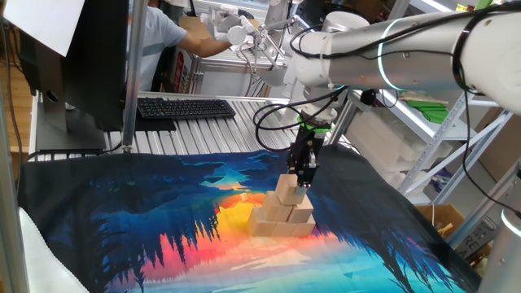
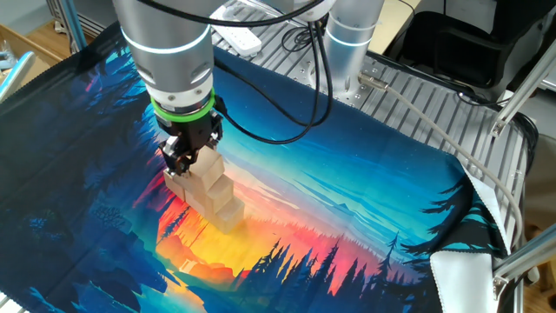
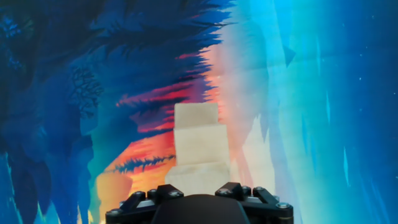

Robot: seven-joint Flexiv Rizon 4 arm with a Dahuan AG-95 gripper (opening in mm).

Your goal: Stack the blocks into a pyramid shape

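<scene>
The wooden blocks stand stacked as a small pyramid on the printed cloth, near the middle of the table. The same blocks appear as a stepped pile in the other fixed view and as a staircase in the hand view. My gripper points straight down at the top block, with its fingertips at that block's upper sides. The top block sits partly behind the dark fingers. The fingers show at the bottom edge of the hand view, but I cannot tell whether they clamp the block.
A colourful forest-sunset cloth covers the table. Behind it are a black keyboard, a monitor on a pole and a person at the back. Cables hang from the arm.
</scene>
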